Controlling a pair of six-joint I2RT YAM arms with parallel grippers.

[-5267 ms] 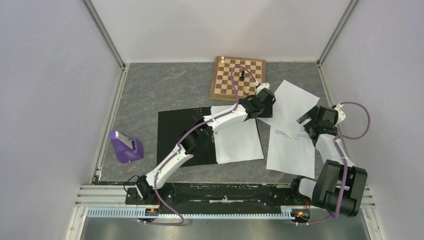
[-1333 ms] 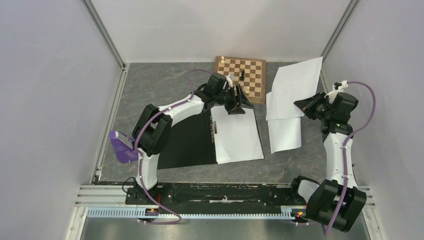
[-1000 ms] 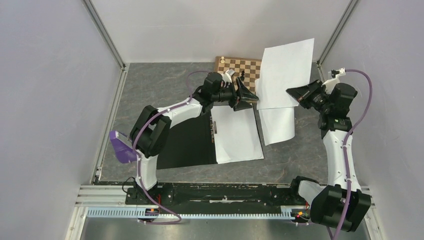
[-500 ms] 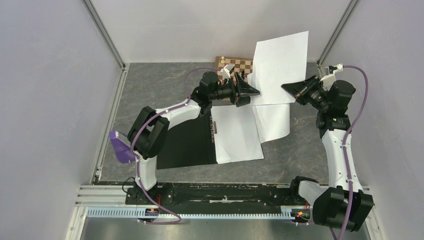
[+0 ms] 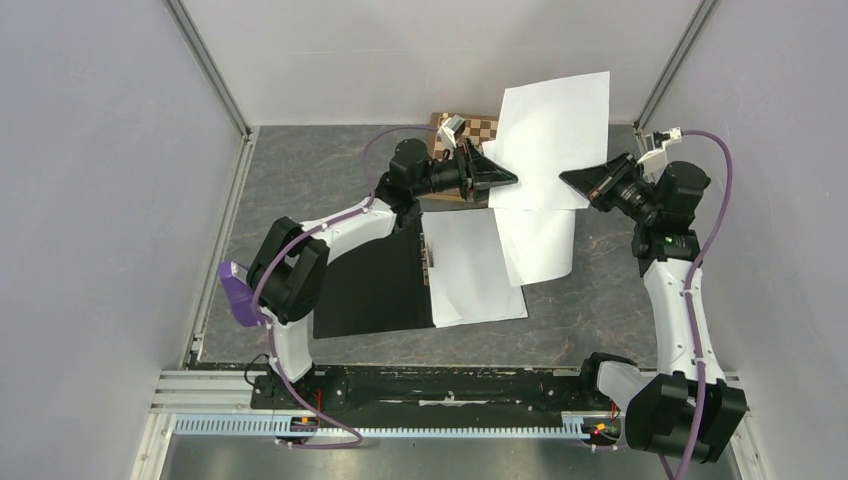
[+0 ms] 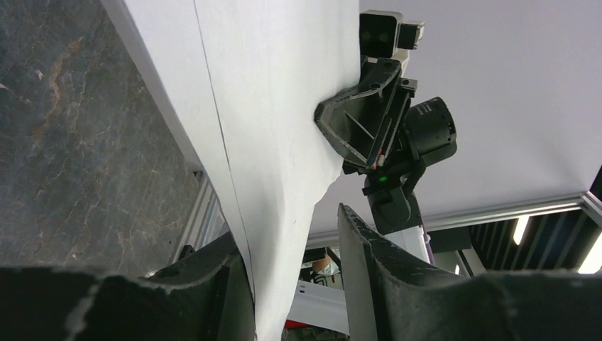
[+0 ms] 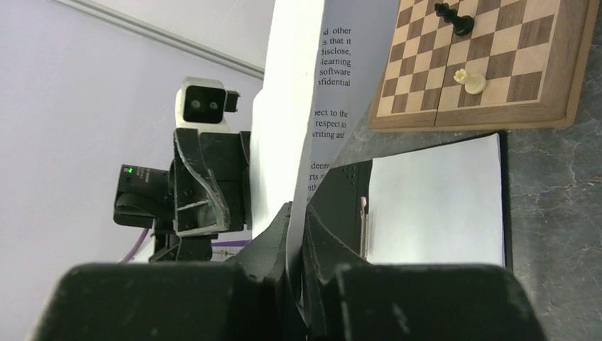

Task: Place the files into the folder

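Black inside up, the folder (image 5: 370, 285) lies open on the table (image 5: 300, 180) at about 7 o'clock from the middle. A flat sheet (image 5: 475, 270) rests on its 3 o'clock half, just beside the metal clip (image 5: 428, 258). At 9 o'clock stands a purple metronome (image 5: 232, 292), partly hidden by the elbow of the left arm (image 5: 340, 225).

Farther in, toward 1 o'clock, the lifted sheets (image 5: 550, 125) hang above the table between the two arms. One is upright and another droops below it. The right jaws are clenched on their 3 o'clock edge: the right wrist view shows paper with printed text pinched between the fingers (image 7: 273, 241). The left jaws are released and stand spread around the 9 o'clock edge. In the left wrist view the paper runs through the gap, close against one finger (image 6: 227, 284).

At 12 o'clock lies a wooden chessboard (image 5: 483, 128), partly covered by the sheets, with a black piece (image 7: 454, 20) and a pale piece (image 7: 470, 80) standing on it.
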